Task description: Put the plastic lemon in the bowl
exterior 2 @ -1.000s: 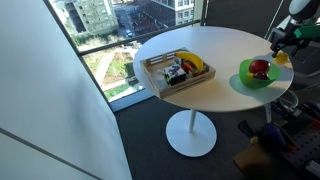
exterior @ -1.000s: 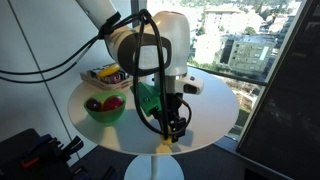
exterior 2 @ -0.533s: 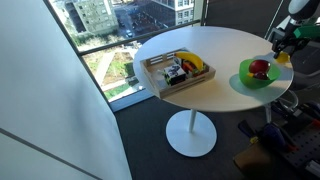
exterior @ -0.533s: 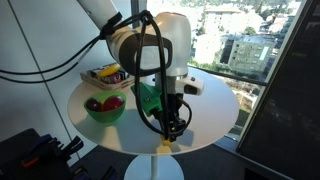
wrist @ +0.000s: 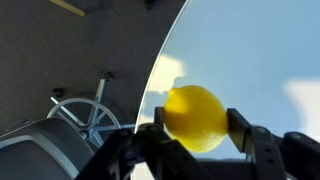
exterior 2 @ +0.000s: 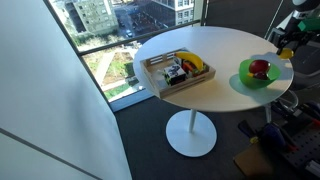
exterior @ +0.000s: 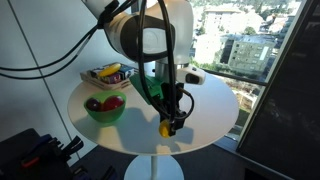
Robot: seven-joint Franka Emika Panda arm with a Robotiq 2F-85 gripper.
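Yellow, smooth and egg-shaped, the plastic lemon [wrist: 197, 116] is pinched between the two dark fingers [wrist: 243, 130] of the gripper [wrist: 197, 128], which press on its opposite sides in the wrist view. The arm [exterior: 148, 38] descends from above with the wrist turned downward. It holds the lemon just above the white round table [exterior: 215, 105], near the table's edge, in an exterior view. The green bowl [exterior: 100, 116] stands on the same table, well apart from the lemon, with red fruits [exterior: 108, 102] inside. A wooden tray [exterior 2: 158, 80] of toys lies beyond the bowl.
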